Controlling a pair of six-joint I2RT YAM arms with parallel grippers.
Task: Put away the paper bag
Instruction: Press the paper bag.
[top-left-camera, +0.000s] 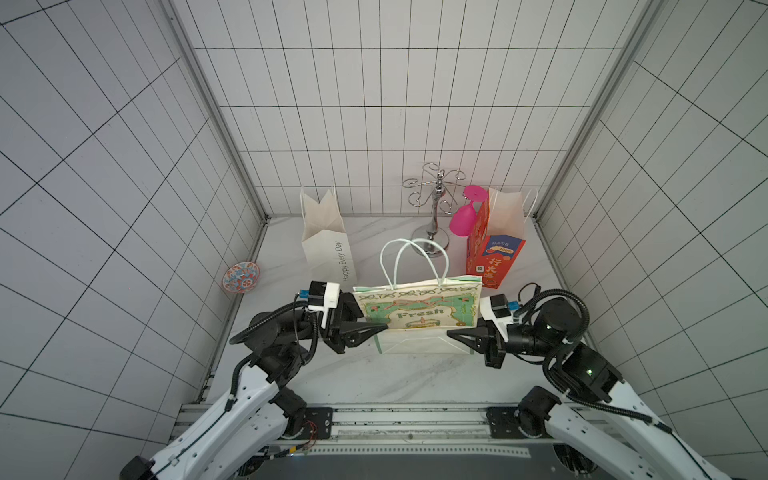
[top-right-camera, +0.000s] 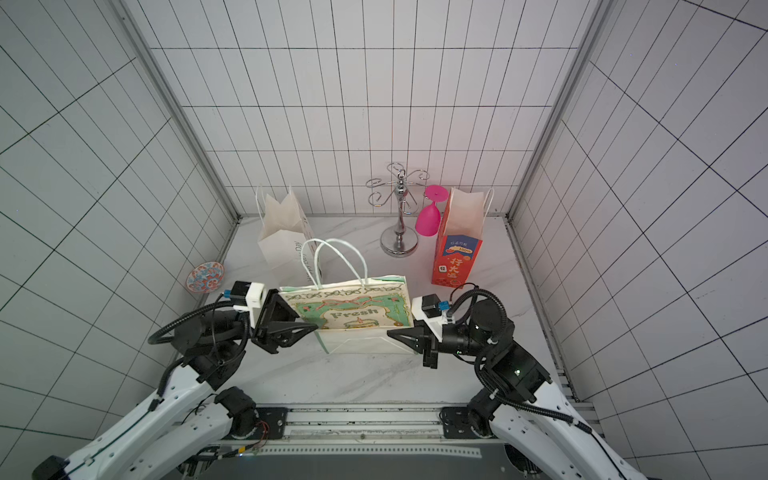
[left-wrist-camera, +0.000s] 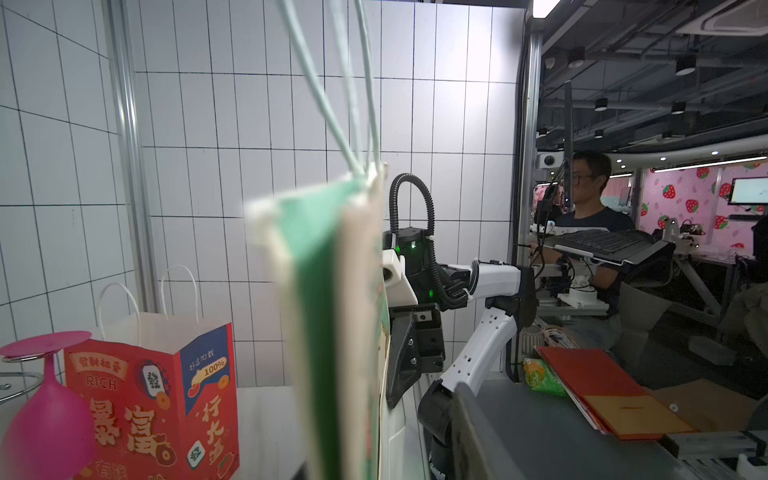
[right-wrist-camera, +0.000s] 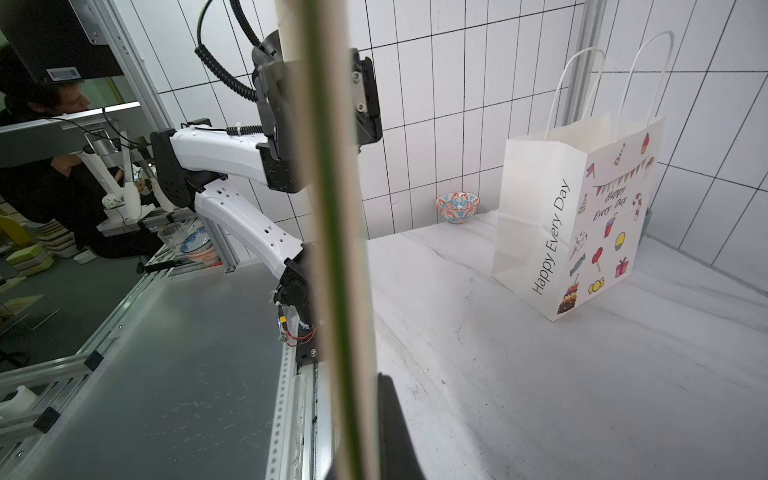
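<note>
The paper bag (top-left-camera: 419, 309) (top-right-camera: 353, 311) is cream and green, printed "Fresh", with pale green rope handles. It is pressed flat and stands upright mid-table, handles up. My left gripper (top-left-camera: 384, 327) (top-right-camera: 314, 327) is open around its lower left side edge. At the opposite lower edge my right gripper (top-left-camera: 451, 333) (top-right-camera: 390, 333) is shut on the fold. In the left wrist view the bag's edge (left-wrist-camera: 332, 291) fills the middle, blurred. In the right wrist view the folded edge (right-wrist-camera: 332, 249) runs straight through the jaws.
A white "Happy Every Day" bag (top-left-camera: 328, 245) stands open at the back left. A red bag (top-left-camera: 494, 245) stands at the back right, beside a chrome glass rack (top-left-camera: 434, 208) holding a pink glass (top-left-camera: 463, 220). A patterned bowl (top-left-camera: 241, 277) sits by the left wall.
</note>
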